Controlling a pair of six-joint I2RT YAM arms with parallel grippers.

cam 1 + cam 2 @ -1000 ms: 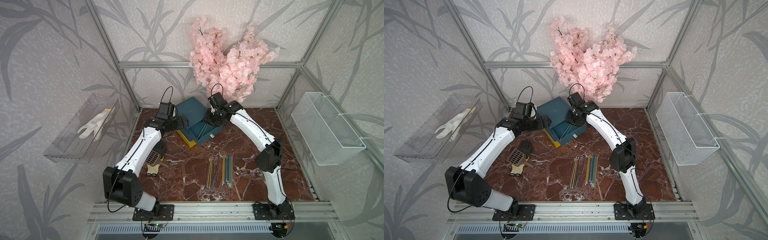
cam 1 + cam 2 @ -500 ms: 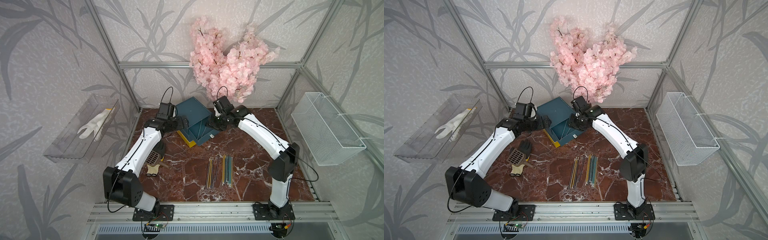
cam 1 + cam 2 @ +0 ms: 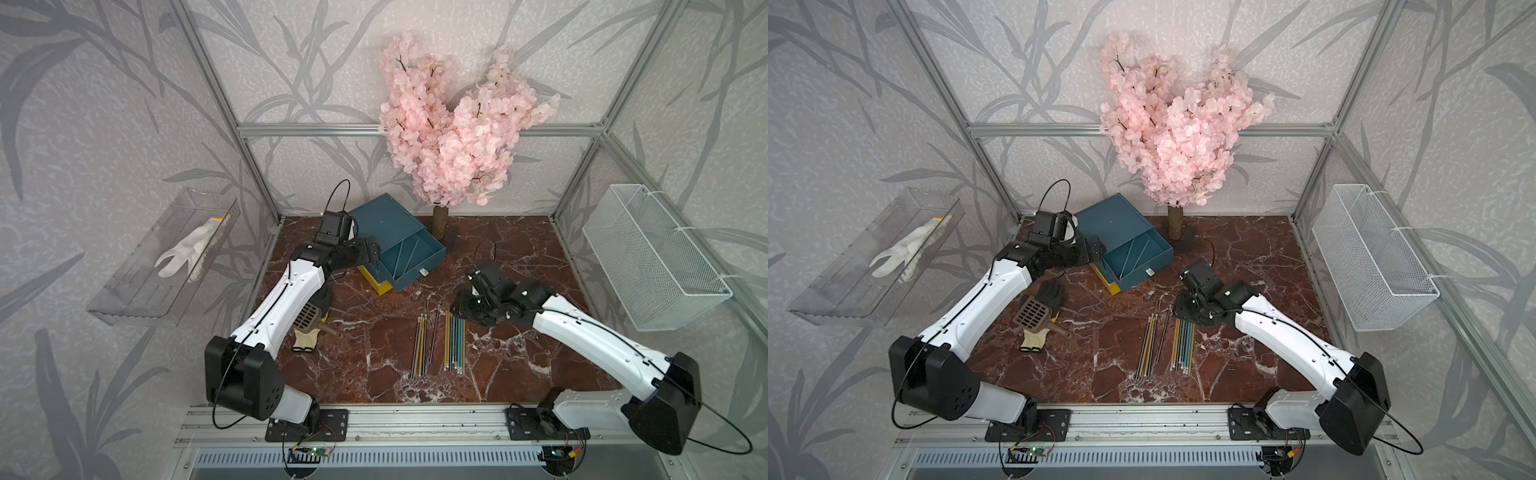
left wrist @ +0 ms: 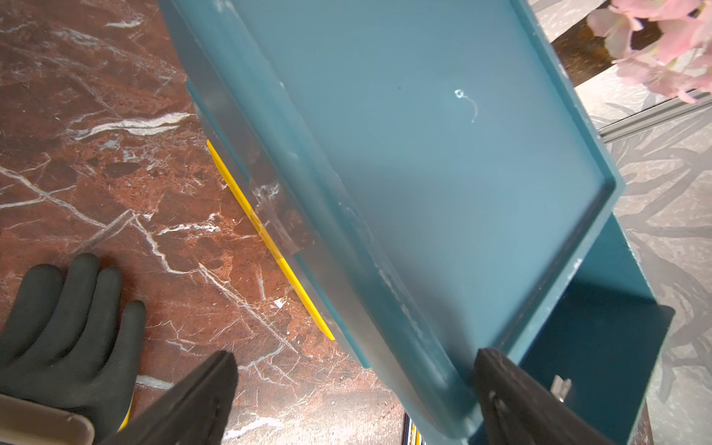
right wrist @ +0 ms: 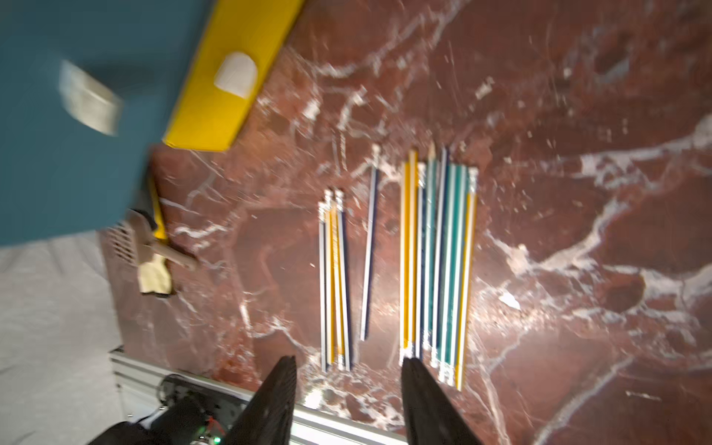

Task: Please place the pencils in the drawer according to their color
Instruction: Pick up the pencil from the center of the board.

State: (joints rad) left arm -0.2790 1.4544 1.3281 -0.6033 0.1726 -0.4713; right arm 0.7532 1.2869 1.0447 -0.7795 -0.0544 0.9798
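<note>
The right pincer [image 5: 348,360], half open and empty, hangs above the far ends of the pencils [image 5: 447,262], jaws set across their front-to-back length.

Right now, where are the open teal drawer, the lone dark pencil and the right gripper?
open teal drawer [image 3: 411,274]: in a top view, on its front wall.
lone dark pencil [image 3: 434,334]: in a top view, on the middle of its shaft.
right gripper [image 5: 348,360]: right wrist view, midway between its open fingertips.

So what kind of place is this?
Probably a staged robot test cell, not a home: an aluminium frame boxes in the marble-look table, two arms sit bolted to a front rail.
</note>
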